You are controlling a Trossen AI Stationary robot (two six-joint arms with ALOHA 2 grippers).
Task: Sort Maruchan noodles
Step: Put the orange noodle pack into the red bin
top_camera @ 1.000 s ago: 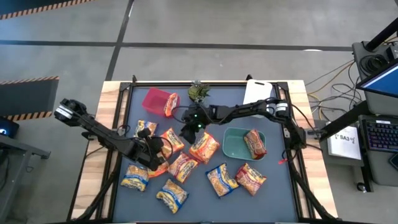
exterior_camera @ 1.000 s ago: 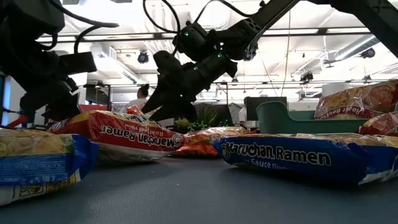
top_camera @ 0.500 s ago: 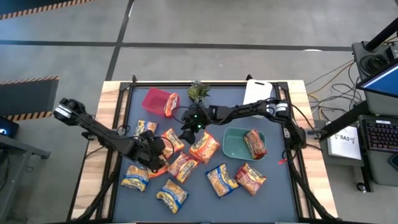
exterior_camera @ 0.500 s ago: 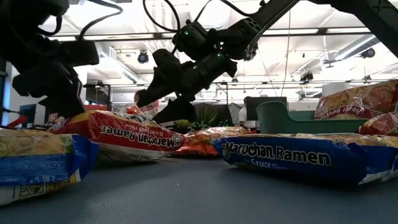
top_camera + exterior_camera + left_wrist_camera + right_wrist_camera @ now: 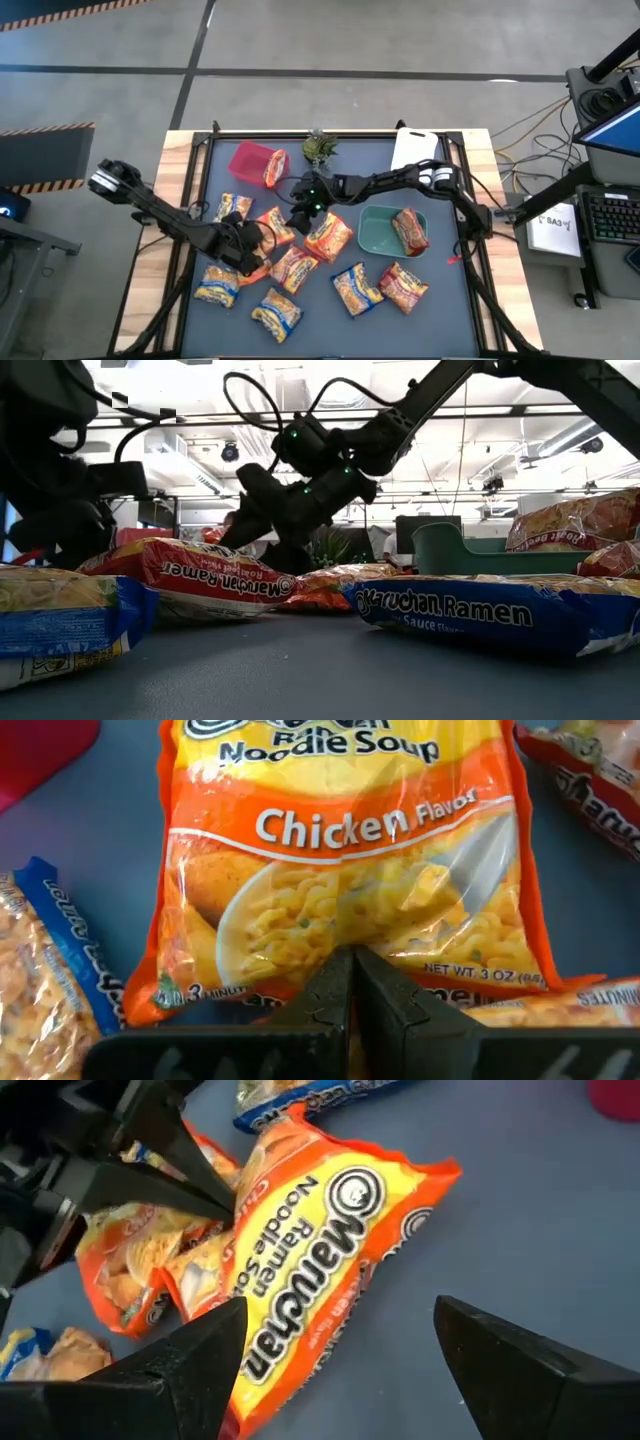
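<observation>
Twelve or so crinkly plastic Maruchan ramen packets (image 5: 357,288) lie scattered over the dark bench (image 5: 455,320) in the high view; one sits in a teal bowl (image 5: 378,232), one in a red tub (image 5: 250,159). Left claw (image 5: 252,255) low over the left cluster; right claw (image 5: 298,212) above the middle.

Low view: right claw (image 5: 262,532) hangs above the packets, fingers apart.

Left wrist view: left claw (image 5: 352,982) pinched together on the bottom edge of an orange Chicken Flavor packet (image 5: 345,870).

Right wrist view: right claw (image 5: 340,1355) spread wide over that orange packet (image 5: 310,1280), gripping nothing.
</observation>
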